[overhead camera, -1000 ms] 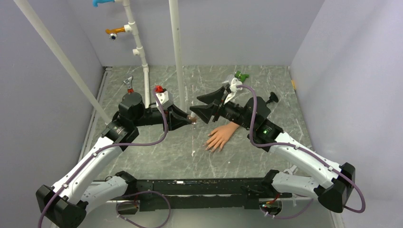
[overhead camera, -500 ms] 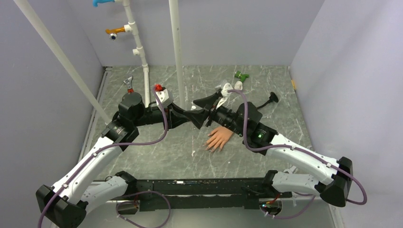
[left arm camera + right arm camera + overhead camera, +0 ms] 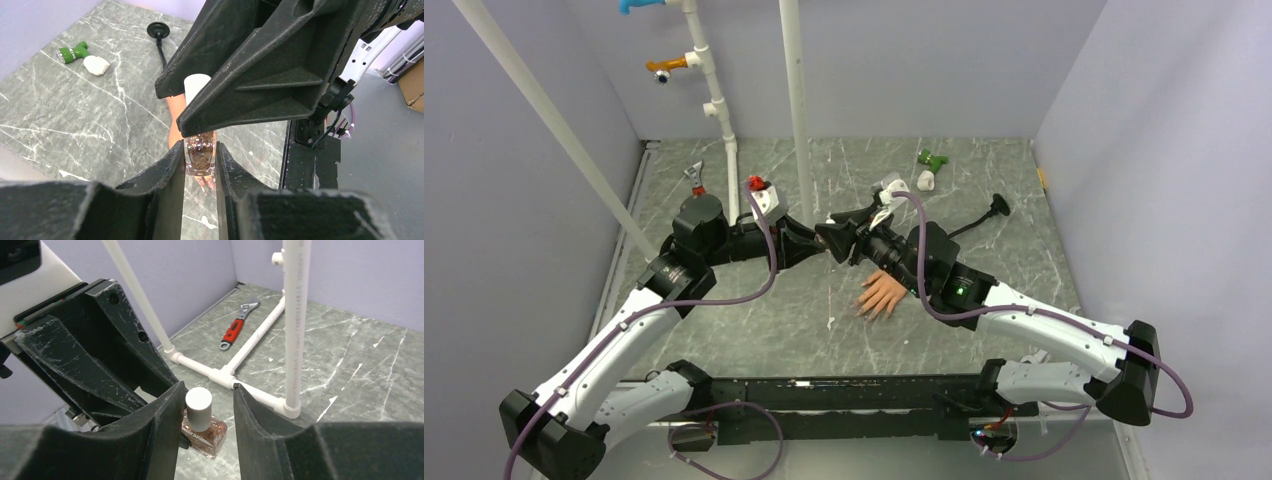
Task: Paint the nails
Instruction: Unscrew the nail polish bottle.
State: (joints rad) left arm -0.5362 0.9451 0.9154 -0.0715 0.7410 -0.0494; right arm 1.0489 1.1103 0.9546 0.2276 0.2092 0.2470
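Observation:
My left gripper (image 3: pixel 820 247) (image 3: pixel 199 148) is shut on a small glass bottle of brown glitter polish (image 3: pixel 200 155) (image 3: pixel 208 436), held upright above the table. The bottle's white cap (image 3: pixel 198 407) (image 3: pixel 196 84) stands between the jaws of my right gripper (image 3: pixel 835 238) (image 3: pixel 208 388), which is open: one finger touches the cap and a gap shows on the other side. The peach mannequin hand (image 3: pixel 885 292) (image 3: pixel 175 120) lies flat beneath the right arm, fingers spread toward the near edge. Its nails (image 3: pixel 865 311) are too small to make out.
A white pipe frame (image 3: pixel 796 110) (image 3: pixel 295 330) rises behind the grippers. A red-handled wrench (image 3: pixel 695 180) (image 3: pixel 238 330) lies at the back left. A green piece (image 3: pixel 932 159) (image 3: pixel 72 52), a white lump (image 3: pixel 926 180) (image 3: pixel 96 65) and a black corded knob (image 3: pixel 996 206) (image 3: pixel 158 30) lie at the back right.
My right arm has swung left to meet the left gripper, and its jaws have come around the bottle's cap and narrowed. The left gripper has held still with the bottle.

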